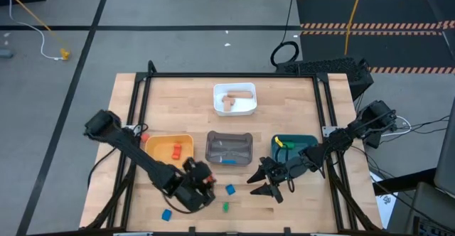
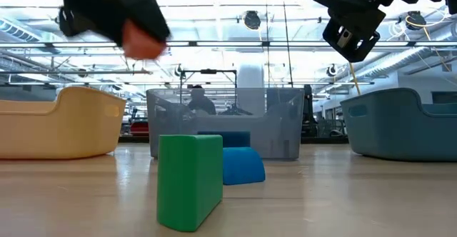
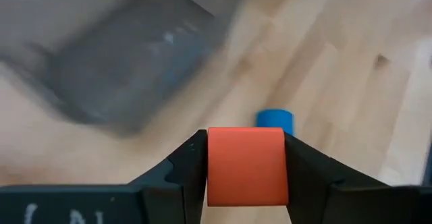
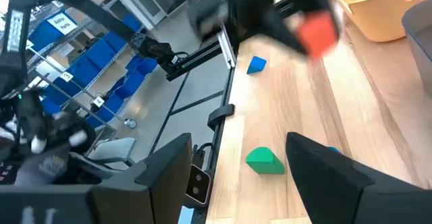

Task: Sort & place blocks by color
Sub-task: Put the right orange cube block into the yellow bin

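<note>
My left gripper [image 1: 205,183] hovers over the near middle of the table, shut on a red-orange block [image 3: 246,166], which also shows in the low view [image 2: 144,43]. My right gripper [image 1: 274,187] is open and raised in front of the teal tray [image 1: 307,142], touching nothing. A blue block [image 1: 230,190] and a green block [image 1: 226,207] rest on the table between the grippers; the low view shows the green block [image 2: 189,181] upright with the blue block [image 2: 241,167] behind it. Another blue block [image 1: 166,215] lies near the near edge. My left gripper pinches the red-orange block by two opposite side faces [image 3: 214,163] between its two fingers [image 3: 307,173]. The block fills the gap at the fingers' free ends. It is lifted clear of the table, above the tabletop near the blue block [image 3: 275,118].
Three trays stand in a row: the yellow tray [image 1: 158,142] with red-orange blocks, the grey tray [image 1: 229,138] with a blue block, and the teal tray with a green piece. The white tray [image 1: 234,109] farther back holds tan blocks. Black frame rails border the table.
</note>
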